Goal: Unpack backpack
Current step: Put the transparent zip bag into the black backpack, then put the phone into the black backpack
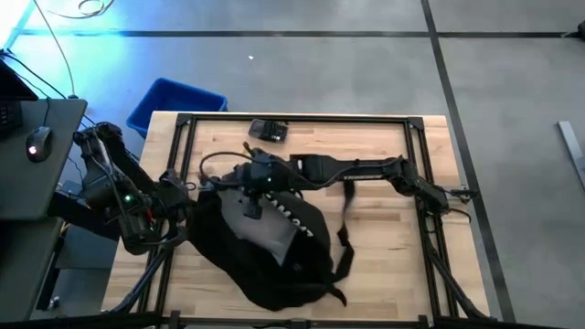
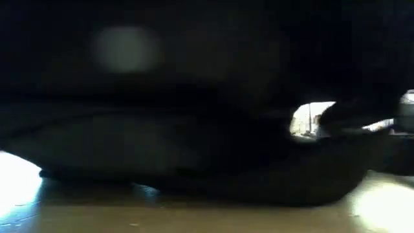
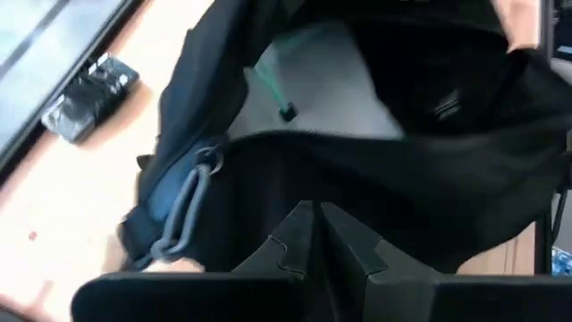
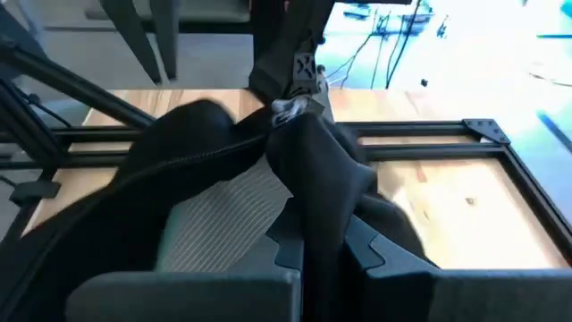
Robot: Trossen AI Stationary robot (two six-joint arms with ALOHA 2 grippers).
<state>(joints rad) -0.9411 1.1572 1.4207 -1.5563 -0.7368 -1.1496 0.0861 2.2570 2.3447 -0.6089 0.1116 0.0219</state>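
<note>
Black cloth covers part of the wooden surface (image 1: pixel 384 219): the backpack (image 1: pixel 274 251) lies flat near the middle of it, toward the front edge. Its top is pulled open, and a pale grey lining shows inside.

The left tool (image 3: pixel 315 224) is pressed tight together at the side of the bag, against the black cloth. It looks like it pinches the cloth, but the fingers hide the spot, so I cannot be sure. A grey zipper pull (image 3: pixel 183 210) hangs just beside it.

The right tool (image 4: pixel 317 237) reaches across from the right side to the open top of the bag. It is squeezed on a fold of the black cloth, and the fold comes up between its two fingers.

A small dark thing (image 1: pixel 269 130) lies on the surface near the back edge, apart from the bag. It may have come out of the bag, but I cannot tell.

I think the job is only partly done. Both tools seem to be holding the bag open. I cannot see deep into the bag, so I do not know what is left inside. A small green piece (image 3: pixel 271 89) shows in the opening. Anything inside has yet to be lifted out.

The low view is almost all dark bag.
</note>
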